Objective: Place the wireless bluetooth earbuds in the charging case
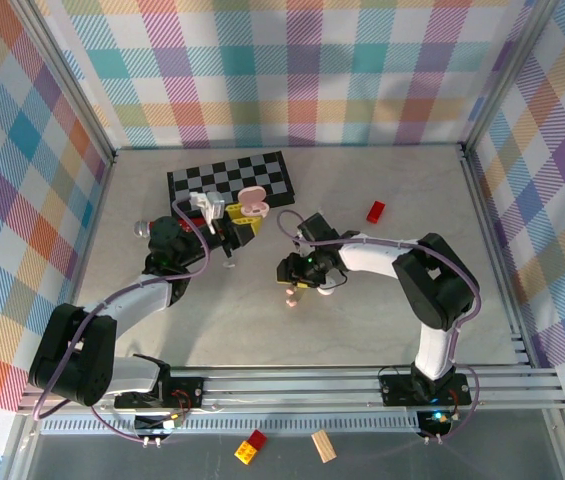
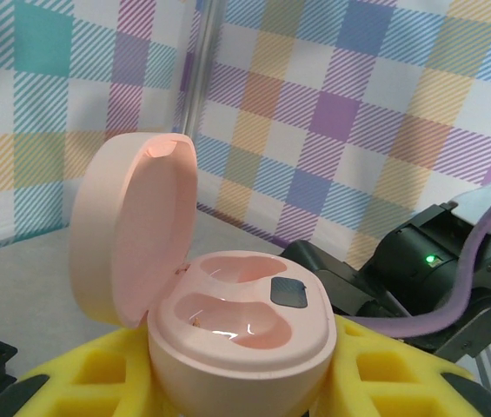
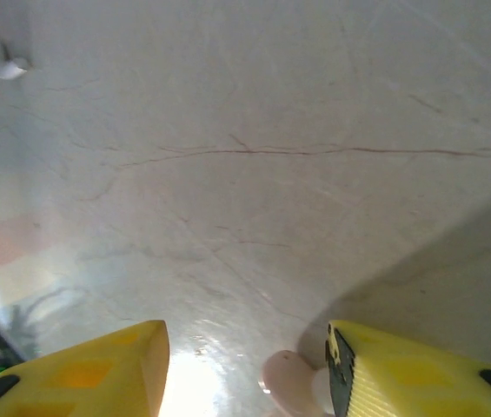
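Note:
My left gripper (image 1: 245,218) (image 2: 236,387) is shut on the pink charging case (image 2: 245,334) (image 1: 253,204), its yellow fingers (image 2: 80,369) pressing both sides. The lid (image 2: 132,230) stands open and both sockets are empty. My right gripper (image 1: 305,283) (image 3: 249,373) hangs low over the table with its jaws apart. A pale pink earbud (image 3: 290,382) lies on the table between the fingers, close against the right finger (image 3: 419,373). A pink bud (image 1: 289,298) shows just below that gripper in the top view. A white earbud (image 3: 2,62) lies farther off.
A checkered mat (image 1: 230,178) lies at the back, behind the left gripper. A red brick (image 1: 375,211) sits to the right of it. A yellow-red brick (image 1: 251,447) and a wooden block (image 1: 323,446) lie in front of the rail. The right arm (image 2: 427,261) sits to the right of the case.

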Robot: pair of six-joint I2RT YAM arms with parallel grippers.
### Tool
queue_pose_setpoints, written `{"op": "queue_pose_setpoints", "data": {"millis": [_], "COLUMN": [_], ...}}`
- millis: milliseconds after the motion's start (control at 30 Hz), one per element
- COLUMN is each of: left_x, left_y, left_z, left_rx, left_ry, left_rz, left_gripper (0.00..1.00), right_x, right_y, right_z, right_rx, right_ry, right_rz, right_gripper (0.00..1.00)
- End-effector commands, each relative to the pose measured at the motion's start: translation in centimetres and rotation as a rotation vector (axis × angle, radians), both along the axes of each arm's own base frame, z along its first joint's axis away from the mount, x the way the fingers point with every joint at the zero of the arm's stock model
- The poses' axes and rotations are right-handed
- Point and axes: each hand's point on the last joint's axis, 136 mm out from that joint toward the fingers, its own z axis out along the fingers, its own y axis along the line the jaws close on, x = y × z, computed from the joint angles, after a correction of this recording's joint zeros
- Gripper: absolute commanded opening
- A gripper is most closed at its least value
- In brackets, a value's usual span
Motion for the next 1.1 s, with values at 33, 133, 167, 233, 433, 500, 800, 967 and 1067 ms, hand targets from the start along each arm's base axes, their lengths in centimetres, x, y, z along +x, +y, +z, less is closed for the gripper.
{"op": "queue_pose_setpoints", "data": {"millis": [33,133,167,233,433,500,800,967,1067], "left_x": [0.4,1.2,1.5,1.8,2.5,2.6,3.3,3.4,3.3], "left_y": [1.1,1.8,2.1,2.8,4.6,5.0,5.9,6.2,6.2], "left_z": [0.9,0.1,0.1,0.1,0.9,0.8,1.3,1.2,0.9], "left_rx": [-0.002,0.017,0.018,0.017,0.013,0.018,0.022,0.024,0.025], "left_ry": [-0.038,-0.023,-0.021,-0.024,-0.038,-0.036,-0.044,-0.041,-0.036], "left_rz": [0.041,0.061,0.070,0.092,0.151,0.164,0.197,0.205,0.206], "left_gripper": [0.34,0.34,0.34,0.34,0.34,0.34,0.34,0.34,0.34], "right_x": [-0.9,-1.8,-1.9,-2.3,-2.4,-2.4,-2.5,-2.2,-1.8], "right_y": [-1.1,-0.7,-0.7,-0.8,-0.8,-0.8,-0.5,-0.1,0.1], "right_z": [1.3,1.9,2.0,1.9,1.8,2.0,1.6,0.9,0.5], "right_rx": [-0.123,-0.158,-0.184,-0.229,-0.352,-0.366,-0.465,-0.533,-0.557], "right_ry": [-0.169,-0.283,-0.323,-0.379,-0.505,-0.534,-0.632,-0.639,-0.644], "right_rz": [0.152,0.283,0.315,0.374,0.494,0.518,0.675,0.716,0.716], "right_gripper": [0.52,0.53,0.54,0.54,0.53,0.53,0.53,0.50,0.48]}}
